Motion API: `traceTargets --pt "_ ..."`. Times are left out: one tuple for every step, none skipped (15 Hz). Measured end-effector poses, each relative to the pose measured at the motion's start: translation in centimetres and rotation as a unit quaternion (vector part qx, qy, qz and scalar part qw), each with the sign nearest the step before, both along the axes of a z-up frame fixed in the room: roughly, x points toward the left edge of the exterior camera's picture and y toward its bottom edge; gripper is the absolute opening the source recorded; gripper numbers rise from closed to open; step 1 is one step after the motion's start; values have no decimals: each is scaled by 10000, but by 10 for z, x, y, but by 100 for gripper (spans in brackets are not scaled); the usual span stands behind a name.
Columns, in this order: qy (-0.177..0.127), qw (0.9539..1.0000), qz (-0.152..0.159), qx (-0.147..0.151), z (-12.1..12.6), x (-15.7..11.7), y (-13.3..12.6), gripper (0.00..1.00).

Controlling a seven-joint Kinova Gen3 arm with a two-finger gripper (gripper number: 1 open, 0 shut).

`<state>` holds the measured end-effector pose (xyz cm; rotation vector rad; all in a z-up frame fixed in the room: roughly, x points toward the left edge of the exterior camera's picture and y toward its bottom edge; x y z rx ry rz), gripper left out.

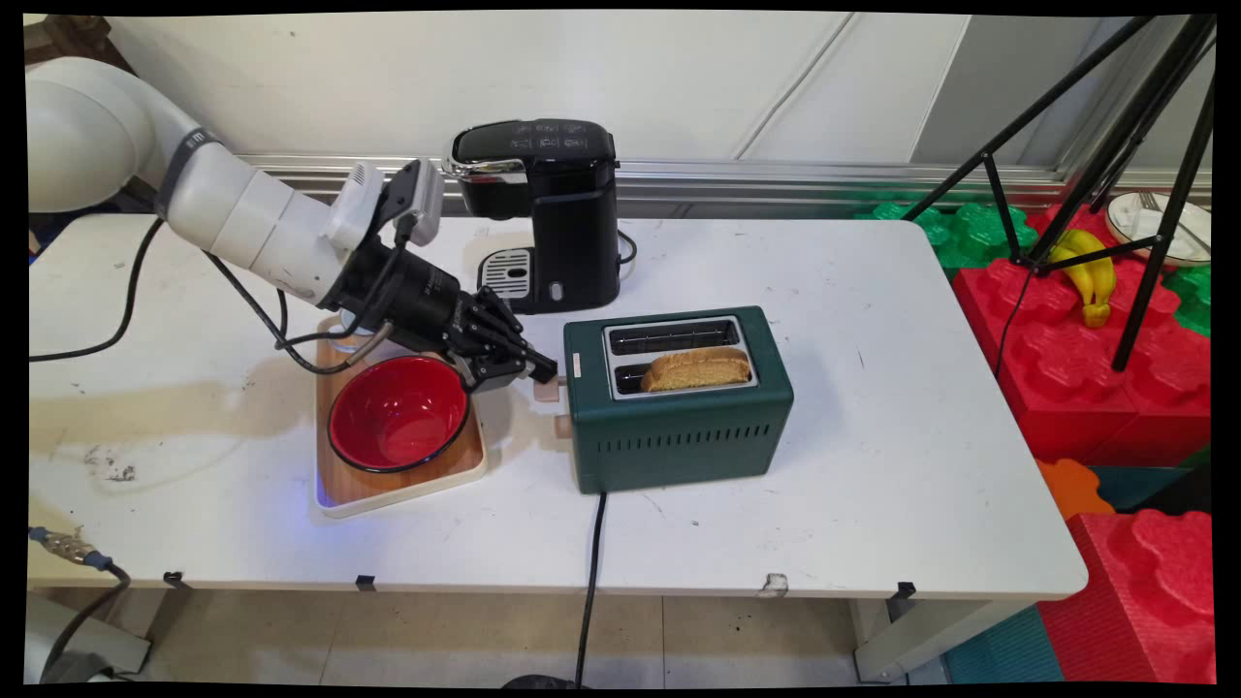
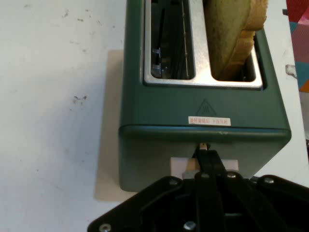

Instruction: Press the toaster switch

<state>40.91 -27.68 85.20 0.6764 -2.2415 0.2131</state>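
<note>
A dark green two-slot toaster (image 1: 679, 427) (image 2: 203, 108) stands mid-table. A slice of toast (image 1: 696, 368) (image 2: 234, 36) sticks up out of its near slot; the other slot is empty. My gripper (image 1: 546, 371) (image 2: 205, 157) is shut, with its fingers pressed together. The tips rest on top of the toaster's pale lever (image 1: 548, 390) (image 2: 182, 166), at the toaster's left end. A second pale knob (image 1: 561, 427) sits lower on that same end.
A red bowl (image 1: 399, 412) sits on a wooden tray (image 1: 407, 490) just below my wrist. A black coffee machine (image 1: 548, 213) stands behind the toaster. The toaster's black cord (image 1: 589, 572) runs off the table's front edge. Tripod legs (image 1: 1096, 155) and foam blocks lie to the right.
</note>
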Motion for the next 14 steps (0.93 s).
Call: traceTargets --pt "-4 10000 -4 8 -2 -1 -1 0" --pt "-10 10000 -8 18 -3 -1 -1 0" --pt "-20 10000 -14 28 -6 -2 -1 0" --pt "-28 10000 -21 42 -8 -2 -1 0" --pt "-39 10000 -27 61 -10 -2 -1 0" --pt "-52 9999 -36 82 -13 -3 -1 0" --pt "-61 9999 -45 102 -15 -3 0 0" --pt "-68 9999 -51 115 -17 -4 0 0" --pt "-75 9999 -60 133 -20 -4 1 0" --pt "-85 9998 -70 147 -22 -5 1 0" --pt "-91 9998 -76 161 -24 -5 1 0" --pt "-100 9998 -82 175 -26 -5 2 0" --pt "-107 9997 -86 186 -27 -4 3 0" --pt "-115 9997 -89 199 -29 -4 3 0"
